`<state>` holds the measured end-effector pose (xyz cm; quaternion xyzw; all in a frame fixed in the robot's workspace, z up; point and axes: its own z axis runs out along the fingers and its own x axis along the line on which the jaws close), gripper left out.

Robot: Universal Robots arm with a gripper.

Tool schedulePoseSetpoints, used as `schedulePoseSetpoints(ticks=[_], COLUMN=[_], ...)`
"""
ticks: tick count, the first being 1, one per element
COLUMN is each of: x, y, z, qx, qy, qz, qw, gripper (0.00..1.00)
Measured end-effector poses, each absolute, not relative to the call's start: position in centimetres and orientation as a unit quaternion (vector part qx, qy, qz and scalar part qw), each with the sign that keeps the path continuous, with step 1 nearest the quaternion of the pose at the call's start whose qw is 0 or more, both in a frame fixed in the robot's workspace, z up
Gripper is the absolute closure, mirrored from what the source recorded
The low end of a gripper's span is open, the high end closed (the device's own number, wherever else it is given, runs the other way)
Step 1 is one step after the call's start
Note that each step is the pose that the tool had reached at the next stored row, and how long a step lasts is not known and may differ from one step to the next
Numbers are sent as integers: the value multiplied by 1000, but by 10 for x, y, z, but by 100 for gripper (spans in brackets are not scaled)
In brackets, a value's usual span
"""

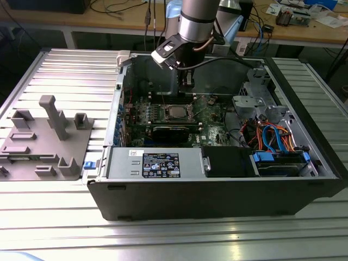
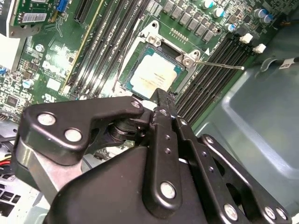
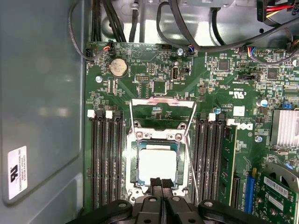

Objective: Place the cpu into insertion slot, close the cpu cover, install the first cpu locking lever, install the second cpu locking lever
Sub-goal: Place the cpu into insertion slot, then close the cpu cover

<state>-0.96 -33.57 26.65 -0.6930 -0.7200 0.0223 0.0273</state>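
Note:
The cpu (image 3: pixel 158 163) lies flat in the insertion slot (image 3: pixel 132 156) of the green motherboard; its pale metal top also shows in the second wrist view (image 2: pixel 156 74) and the exterior view (image 1: pixel 175 112). The cpu cover (image 3: pixel 162 103) is swung open, its thin silver frame standing off the socket's far side. One thin wire locking lever (image 2: pixel 219 66) sticks out sideways from the socket's corner, unlatched. My gripper (image 3: pixel 161 182) hangs just above the socket's near edge with its black fingers (image 2: pixel 161 100) pressed together and nothing between them. In the exterior view the gripper (image 1: pixel 186 82) is inside the case.
The open computer case (image 1: pixel 217 201) lies on a ribbed metal table. Black memory slots (image 3: pixel 106 158) flank the socket. A power supply (image 1: pixel 155 163), drive bays and coloured cables (image 1: pixel 272 136) fill the case's near and right parts. A grey fixture (image 1: pixel 51 133) sits at the exterior view's left.

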Motion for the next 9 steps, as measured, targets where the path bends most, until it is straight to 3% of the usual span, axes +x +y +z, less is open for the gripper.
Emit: schedulePoseSetpoints(ticks=[9], x=[-10], y=[-336], z=[266], qx=[-693], qy=[-720], qz=[22], qw=[28], gripper=[89])
